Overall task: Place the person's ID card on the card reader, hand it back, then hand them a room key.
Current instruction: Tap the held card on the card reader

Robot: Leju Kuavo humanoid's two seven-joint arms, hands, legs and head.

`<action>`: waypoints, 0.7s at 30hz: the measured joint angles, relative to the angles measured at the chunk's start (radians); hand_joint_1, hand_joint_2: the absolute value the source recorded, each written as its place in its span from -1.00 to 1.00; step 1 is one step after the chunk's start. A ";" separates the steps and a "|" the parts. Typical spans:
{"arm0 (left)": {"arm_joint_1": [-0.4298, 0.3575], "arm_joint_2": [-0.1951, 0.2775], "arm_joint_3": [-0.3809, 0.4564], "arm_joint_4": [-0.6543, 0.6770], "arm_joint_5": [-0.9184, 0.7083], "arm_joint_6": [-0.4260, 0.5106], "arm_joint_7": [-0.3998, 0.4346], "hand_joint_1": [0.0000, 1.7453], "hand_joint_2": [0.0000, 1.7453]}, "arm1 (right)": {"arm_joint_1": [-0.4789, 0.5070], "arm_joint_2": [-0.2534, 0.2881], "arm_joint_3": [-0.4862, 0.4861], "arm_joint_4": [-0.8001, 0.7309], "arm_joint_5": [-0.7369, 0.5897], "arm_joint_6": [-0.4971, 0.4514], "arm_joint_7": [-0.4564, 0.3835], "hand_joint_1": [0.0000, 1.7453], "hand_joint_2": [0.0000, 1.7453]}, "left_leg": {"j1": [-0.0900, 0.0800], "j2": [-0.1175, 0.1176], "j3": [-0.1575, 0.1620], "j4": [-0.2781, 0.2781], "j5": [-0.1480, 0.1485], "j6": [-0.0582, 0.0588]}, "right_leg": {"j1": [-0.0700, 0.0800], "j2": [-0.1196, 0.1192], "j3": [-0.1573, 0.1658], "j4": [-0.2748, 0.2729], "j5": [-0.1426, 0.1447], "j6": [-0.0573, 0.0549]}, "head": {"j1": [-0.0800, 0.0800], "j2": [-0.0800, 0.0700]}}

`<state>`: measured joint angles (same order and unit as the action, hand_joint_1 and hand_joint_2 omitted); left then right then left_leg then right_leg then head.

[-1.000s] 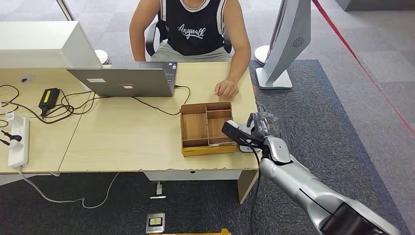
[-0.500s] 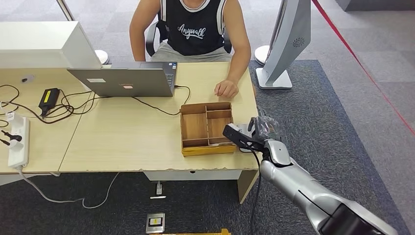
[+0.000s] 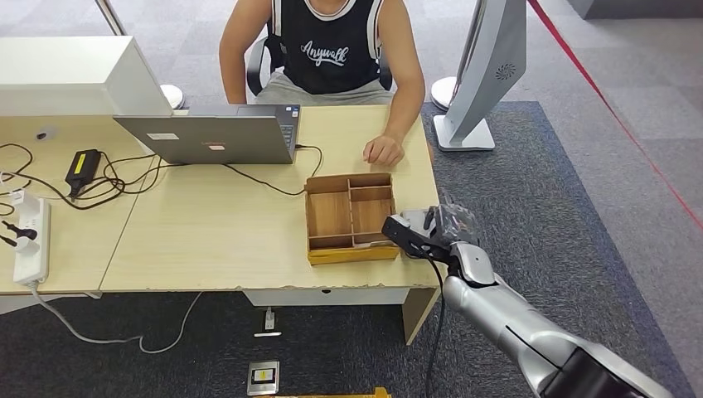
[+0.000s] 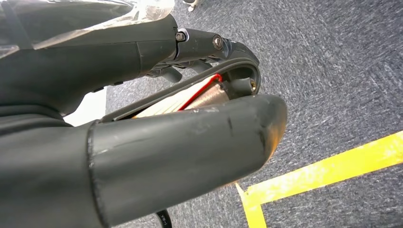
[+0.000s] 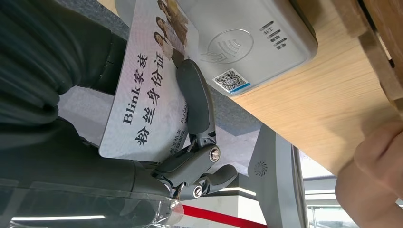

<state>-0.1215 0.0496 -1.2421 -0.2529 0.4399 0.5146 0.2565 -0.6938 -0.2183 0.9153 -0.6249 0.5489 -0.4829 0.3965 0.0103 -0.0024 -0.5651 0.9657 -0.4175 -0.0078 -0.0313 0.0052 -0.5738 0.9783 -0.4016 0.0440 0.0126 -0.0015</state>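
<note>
The ID card (image 5: 142,102), white with printed portraits and dark lettering, is pinched in the right hand (image 5: 95,123): a dark finger (image 5: 195,102) lies across its printed face and the thumb backs it from behind. It is held just beside the white card reader (image 5: 247,35), one edge reaching the reader's near corner; whether card and reader actually touch cannot be told from this angle.

Against the picture a second ago, the right hand (image 3: 443,225) in the head view has slid a little lower and toward the table's right edge, its wrist camera now pointing more squarely at the wooden tray (image 3: 350,217). The person's hand, the laptop and the cables lie as before.

The tray, split into compartments, sits near the right end of the table (image 3: 207,236), between the robot's hand and the open laptop (image 3: 211,137). The person's hand (image 3: 384,151) rests on the table just beyond the tray. A power strip (image 3: 29,236) and tangled cables lie at the far left. A tall grey stand (image 3: 485,75) rises on the carpet past the table's corner.

The silver right arm reaches up from the lower right, forearm slanted toward the table's corner. The left hand (image 4: 142,133) hangs over carpet with a yellow floor line (image 4: 328,171), its thumb and fingers spread open with nothing in them.
</note>
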 joint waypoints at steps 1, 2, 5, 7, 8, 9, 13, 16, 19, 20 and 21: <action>0.000 0.000 0.000 0.000 -0.001 0.000 -0.001 -1.00 -1.00 | 0.000 0.000 0.000 0.002 -0.002 -0.001 -0.001 0.98 1.00 | 0.000 0.000 0.000 0.000 0.000 0.000 | 0.000 0.000 0.000 0.000 0.000 0.000 | 0.000 0.000; 0.000 0.000 0.000 0.000 -0.001 0.000 -0.002 -1.00 -1.00 | 0.001 0.000 0.000 0.003 -0.005 -0.003 -0.003 0.98 1.00 | 0.000 0.000 0.000 0.000 0.000 0.000 | 0.000 0.000 0.000 0.000 0.000 0.000 | 0.000 0.000; 0.000 0.000 0.000 0.000 -0.001 0.001 -0.003 -1.00 -1.00 | 0.002 0.000 0.000 0.008 -0.012 -0.006 -0.006 0.95 1.00 | 0.000 0.000 0.000 0.000 0.000 0.000 | 0.000 0.000 0.000 0.000 0.000 0.000 | 0.000 0.000; 0.000 0.000 0.000 0.000 -0.002 0.001 -0.003 -1.00 -1.00 | 0.002 0.000 0.000 0.011 -0.015 -0.007 -0.007 0.95 1.00 | 0.000 0.000 0.001 0.000 0.000 0.000 | 0.000 0.000 0.001 0.000 0.000 0.000 | 0.000 0.000; 0.000 0.000 0.000 0.000 -0.002 0.002 -0.004 -1.00 -1.00 | 0.002 0.000 0.000 0.012 -0.016 -0.008 -0.007 0.95 1.00 | 0.000 0.000 0.001 0.000 0.000 0.000 | 0.000 0.000 0.001 0.000 0.000 0.000 | 0.000 0.000; 0.000 0.000 0.000 0.000 -0.002 0.003 -0.004 -1.00 -1.00 | 0.002 0.000 0.000 0.013 -0.017 -0.008 -0.008 0.96 1.00 | 0.000 0.000 0.001 0.000 0.000 0.000 | 0.000 0.000 0.001 0.000 0.000 0.000 | 0.000 0.000; 0.000 0.000 0.000 0.000 -0.002 0.007 -0.006 -1.00 -1.00 | 0.002 0.000 0.001 0.015 -0.024 -0.011 -0.006 0.98 1.00 | 0.000 0.000 0.001 0.000 0.000 0.000 | 0.000 0.000 0.001 0.000 0.000 0.000 | 0.000 0.000; 0.000 0.000 0.000 0.000 -0.002 0.007 -0.006 -1.00 -1.00 | 0.002 0.000 0.001 0.015 -0.028 -0.014 -0.005 0.98 1.00 | 0.000 0.000 0.001 0.000 0.000 0.000 | 0.000 0.000 0.001 0.000 0.000 0.000 | 0.000 0.000; 0.000 0.000 0.000 0.000 -0.002 0.007 -0.006 -1.00 -1.00 | 0.002 0.000 0.001 0.015 -0.029 -0.015 -0.005 0.98 1.00 | 0.000 0.000 0.001 0.000 0.000 0.000 | 0.000 0.000 0.001 0.000 0.000 0.000 | 0.000 0.000; 0.000 0.000 0.000 0.000 -0.002 0.007 -0.006 -1.00 -1.00 | 0.002 0.000 0.001 0.015 -0.029 -0.015 -0.005 0.96 1.00 | 0.000 0.000 0.001 0.000 0.000 0.000 | 0.000 0.000 0.001 0.000 0.000 0.000 | 0.000 0.000; 0.000 0.000 0.000 0.000 -0.002 0.007 -0.006 -1.00 -1.00 | 0.002 0.000 0.001 0.015 -0.029 -0.015 -0.005 0.96 1.00 | 0.000 0.000 0.002 0.000 0.000 0.000 | 0.000 0.000 0.001 0.000 0.000 0.000 | 0.000 0.000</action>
<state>-0.1214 0.0496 -1.2421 -0.2533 0.4383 0.5215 0.2502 -0.6913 -0.2180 0.9167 -0.6096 0.5203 -0.4983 0.3918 0.0103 -0.0024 -0.5636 0.9657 -0.4174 -0.0078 -0.0313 0.0052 -0.5725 0.9782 -0.4016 0.0440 0.0126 -0.0014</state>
